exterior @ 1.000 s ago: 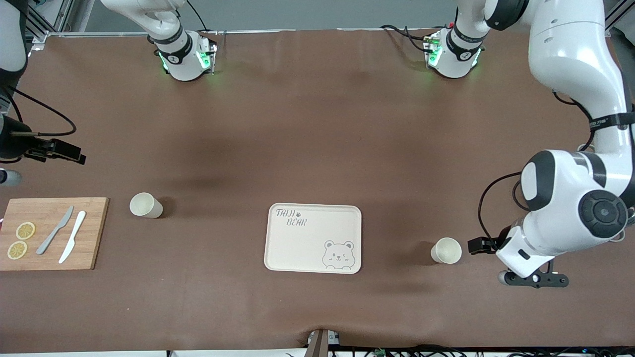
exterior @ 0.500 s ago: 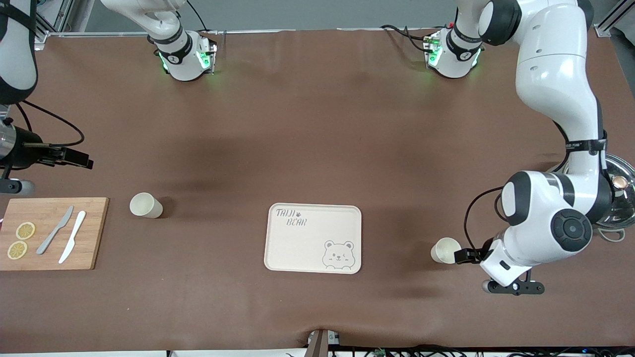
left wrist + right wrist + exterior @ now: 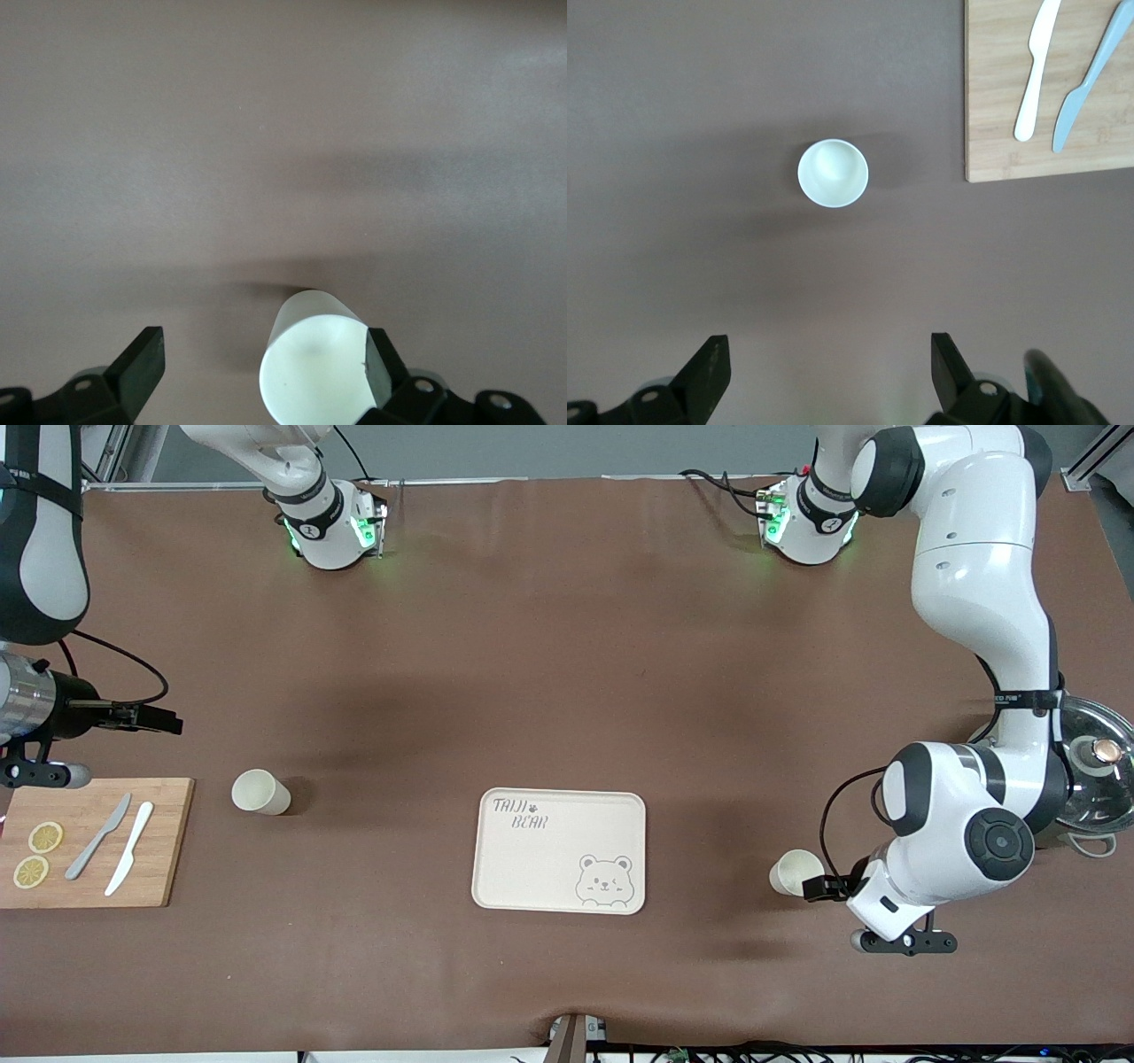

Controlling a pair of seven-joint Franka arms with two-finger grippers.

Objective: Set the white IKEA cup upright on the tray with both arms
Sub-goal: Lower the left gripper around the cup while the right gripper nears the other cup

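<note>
Fingers of the left gripper are spread and have closed in on the cup near the left arm's end of the tabletop; one finger now hangs above its rim, so a grasp looks imminent. Right gripper, fingers spread, has advanced toward the second cup, which stands beside the cutting board. Nothing blocks the path to the tray, which sits between both cups.

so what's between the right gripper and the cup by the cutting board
Only bare brown tabletop: the right wrist view shows the open right gripper hanging above the cup, nothing between them.
</note>
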